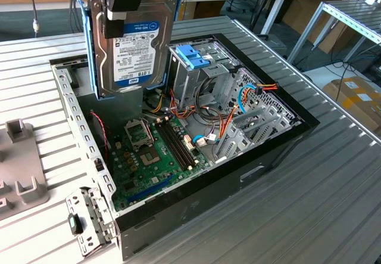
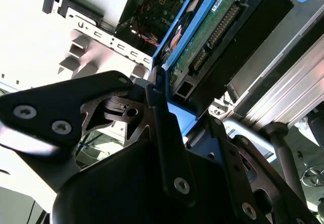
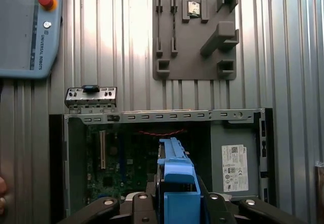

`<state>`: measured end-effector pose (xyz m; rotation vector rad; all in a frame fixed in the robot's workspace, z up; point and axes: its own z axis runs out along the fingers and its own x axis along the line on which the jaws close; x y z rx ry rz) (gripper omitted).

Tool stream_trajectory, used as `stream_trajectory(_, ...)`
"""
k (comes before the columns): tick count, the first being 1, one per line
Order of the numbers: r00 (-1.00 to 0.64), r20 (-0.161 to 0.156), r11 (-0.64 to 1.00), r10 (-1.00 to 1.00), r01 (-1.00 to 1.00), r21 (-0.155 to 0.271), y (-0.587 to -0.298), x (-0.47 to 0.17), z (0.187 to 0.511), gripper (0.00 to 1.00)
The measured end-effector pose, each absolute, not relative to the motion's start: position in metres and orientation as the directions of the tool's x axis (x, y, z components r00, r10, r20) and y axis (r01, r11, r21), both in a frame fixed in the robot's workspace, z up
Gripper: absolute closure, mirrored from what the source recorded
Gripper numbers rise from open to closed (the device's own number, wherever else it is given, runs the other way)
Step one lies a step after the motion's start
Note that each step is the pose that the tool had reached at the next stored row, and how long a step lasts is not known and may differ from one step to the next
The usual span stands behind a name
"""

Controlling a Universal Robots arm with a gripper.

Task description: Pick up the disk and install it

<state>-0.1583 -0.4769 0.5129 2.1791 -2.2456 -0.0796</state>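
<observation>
The disk, a dark hard drive in a bright blue carrier, hangs upright in the air over the open computer case, its label toward the exterior camera. My gripper is shut on the disk's upper end, one black finger lying across its label face. In the second wrist view the fingers clamp the blue carrier edge, and the disk's green circuit board shows. The first wrist view has the disk's blue carrier edge-on above the motherboard. The metal drive cage with its blue clip stands just to the exterior view's right of the disk.
Coloured cables run between cage and motherboard. A grey fixture plate and a small metal bracket lie on the ribbed table beside the case. A teach pendant sits nearby. A person's fingertips show at the edge.
</observation>
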Motion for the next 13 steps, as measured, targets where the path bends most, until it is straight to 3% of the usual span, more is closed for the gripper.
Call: stream_trajectory(13, -0.031, -0.027, 0.029, -0.999, -0.999, 0.044, -0.4847, -0.1578, 0.5124, 0.63)
